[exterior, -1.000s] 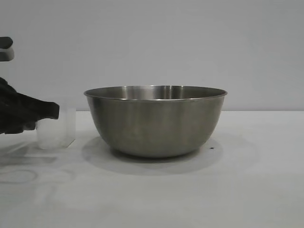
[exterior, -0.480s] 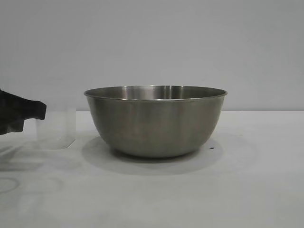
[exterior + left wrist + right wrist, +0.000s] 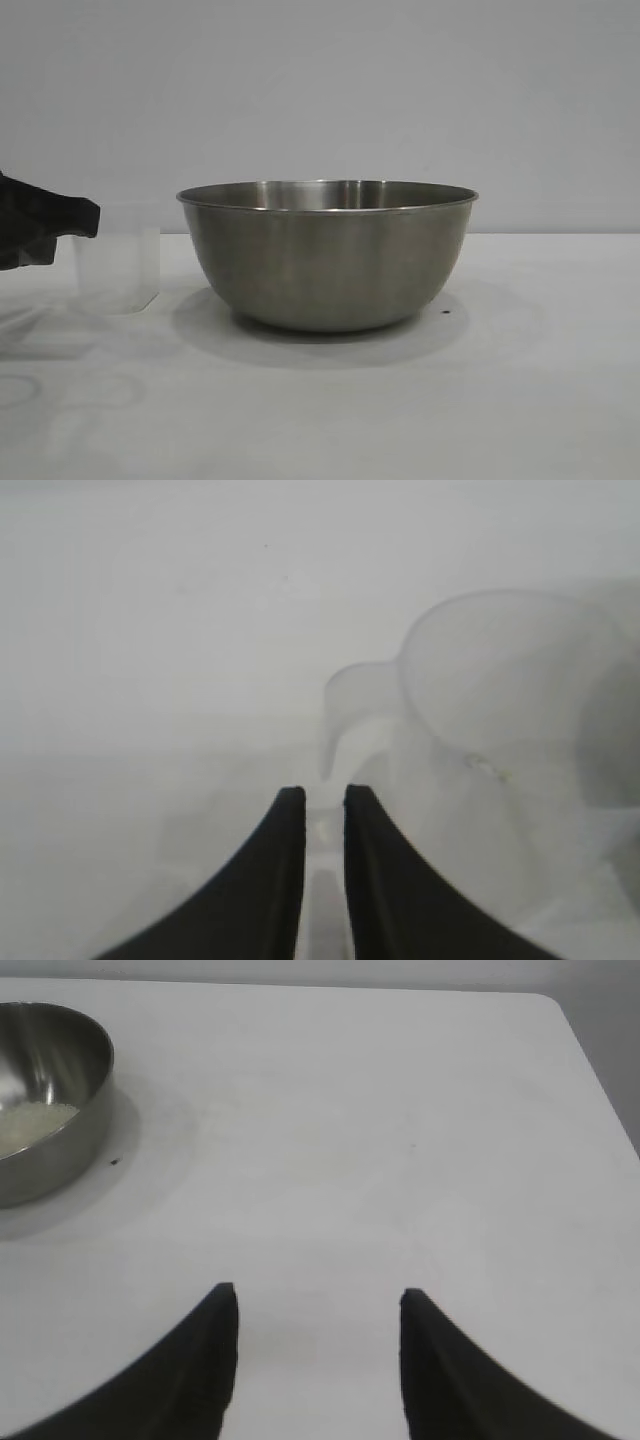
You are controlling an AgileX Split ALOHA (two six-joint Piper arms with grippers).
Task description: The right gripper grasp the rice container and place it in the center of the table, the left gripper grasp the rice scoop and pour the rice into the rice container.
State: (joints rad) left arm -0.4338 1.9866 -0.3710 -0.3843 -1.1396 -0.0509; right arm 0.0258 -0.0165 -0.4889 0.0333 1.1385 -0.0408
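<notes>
Left pincer (image 3: 322,802) slightly open, empty, beside rice scoop (image 3: 118,270) | right pincer (image 3: 318,1305) released | risk: toppling scoop.

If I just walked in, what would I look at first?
The big round shiny steel bowl in the middle of the plain white table would catch your eye first, and the right wrist view shows white rice lying inside it. Next you would spot the small clear plastic measuring cup standing to its left, with the black left gripper beside it at the picture's edge.
</notes>
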